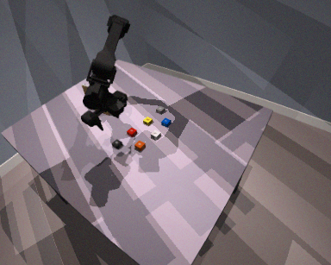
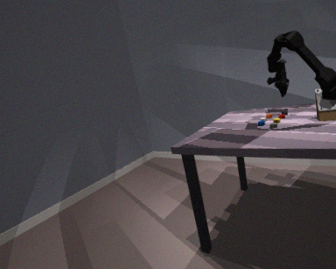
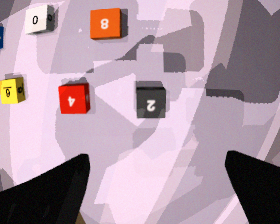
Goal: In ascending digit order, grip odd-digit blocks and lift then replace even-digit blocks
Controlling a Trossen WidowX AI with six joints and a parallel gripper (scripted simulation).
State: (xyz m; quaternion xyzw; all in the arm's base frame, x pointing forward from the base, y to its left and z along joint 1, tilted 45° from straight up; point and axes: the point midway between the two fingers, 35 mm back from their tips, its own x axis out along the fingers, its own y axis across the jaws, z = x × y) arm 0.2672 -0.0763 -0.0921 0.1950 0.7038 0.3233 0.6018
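Gripper (image 3: pixel 156 187) hung well above the table (image 1: pixel 170 215), fingers spread wide with nothing between them. All seven blocks sat flat and apart from the tool — no sign in these views that any had been gripped, so I judged the task at its very start, every block left to do.

Digits readable from the wrist view: white block (image 3: pixel 38 18) showed 0, black block (image 3: pixel 150 101) showed 2, red block (image 3: pixel 74 97) showed 4, orange block (image 3: pixel 105 23) showed 8. The yellow block (image 3: pixel 11 90) carried a 6 or a 9. The blue block (image 1: pixel 165 122) and grey block (image 1: pixel 160 110) appeared in the top view, digits too small to tell.

Judgement: the white block should come first unless an unread digit ties it — even, so grip, small lift, set down, release. It lay ahead of the fingers and far toward their left, beyond the red block. The black block lay nearest, just ahead of the gap between the fingers and slightly left of centre; the orange one further ahead.

Blocks looked like small flat cubes, one digit on each top face, spaced loosely enough for the fingers to straddle one alone.
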